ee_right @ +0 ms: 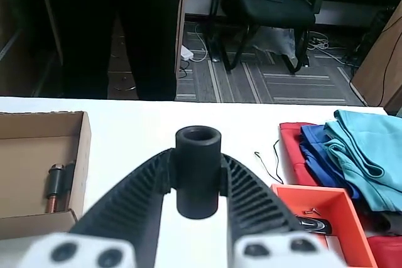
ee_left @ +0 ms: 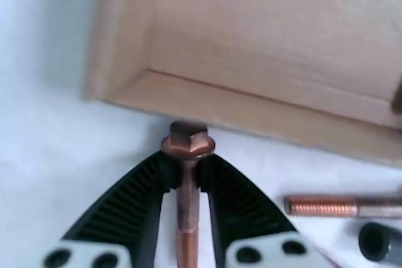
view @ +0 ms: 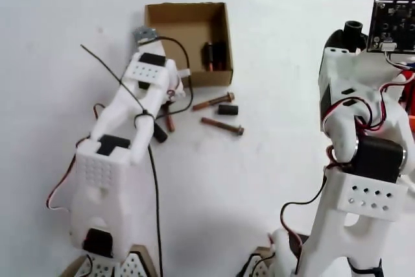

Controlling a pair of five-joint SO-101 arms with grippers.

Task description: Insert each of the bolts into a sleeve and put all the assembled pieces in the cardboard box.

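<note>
Left claw: closed narrow on a copper bolt, gripped on the shank just under the hex head. The far end of the shank is cut off at the frame edge. The bolt head sits just outside the cardboard box, low over the white table. Cannot tell whether it touches the box wall. In the high view this claw is largely hidden under its own arm.

Right claw: clamped on a black sleeve, upright, bore up, held well above the table. The sleeve's sides are covered by the fingers.

Box interior: two pieces on the side nearer the right arm; detail is hard to make out.

On the table near the box: a loose bolt, a second loose bolt, and a spare sleeve between them. A dark sleeve lies partly under the left arm.
</note>
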